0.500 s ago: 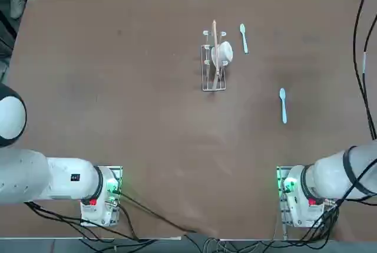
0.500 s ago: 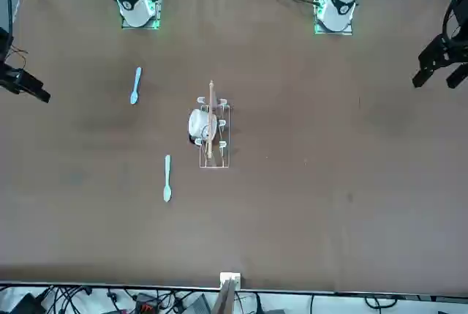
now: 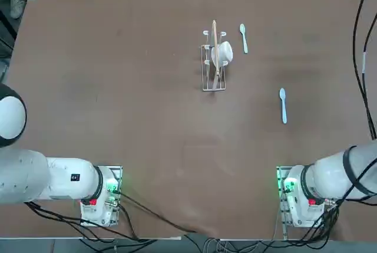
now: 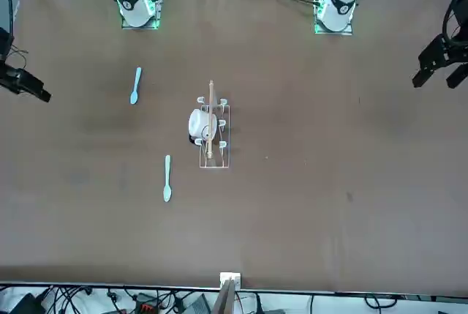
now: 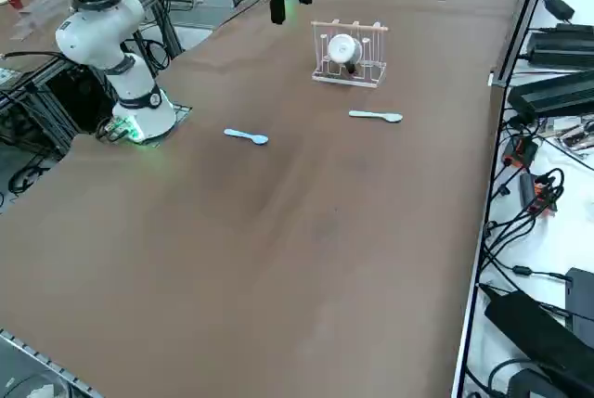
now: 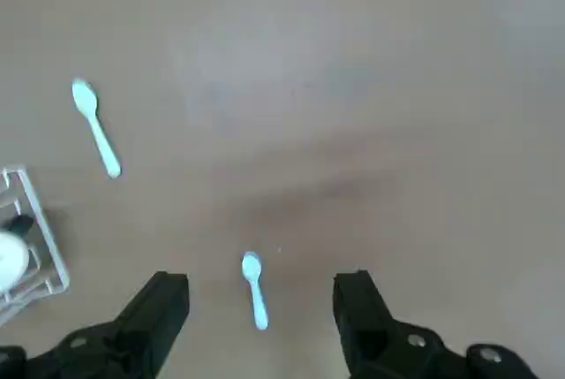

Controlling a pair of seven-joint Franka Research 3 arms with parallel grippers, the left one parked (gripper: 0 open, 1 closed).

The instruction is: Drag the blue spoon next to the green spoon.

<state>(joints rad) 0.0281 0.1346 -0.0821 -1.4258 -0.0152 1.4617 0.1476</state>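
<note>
The blue spoon [image 3: 283, 105] lies flat on the brown table, right of centre and nearer the robot, also seen in the front view [image 4: 135, 86] and the right side view [image 5: 246, 136]. The green spoon [image 3: 243, 38] lies farther back, just right of the wire rack [image 3: 214, 58], well apart from the blue one. My right gripper [image 6: 262, 282] hangs high above the table, open and holding nothing. In the wrist view the blue spoon [image 6: 255, 291] shows far below between the two black fingers [image 6: 168, 295], with the green spoon [image 6: 95, 127] beyond it.
The wire rack [image 4: 212, 132] holds a white cup [image 4: 199, 124] and a wooden stick, close beside the green spoon [image 4: 167, 178]. Cables run along the table's right edge [image 3: 360, 46]. Power bricks and cables lie on the white bench [image 5: 557, 92] past the far edge.
</note>
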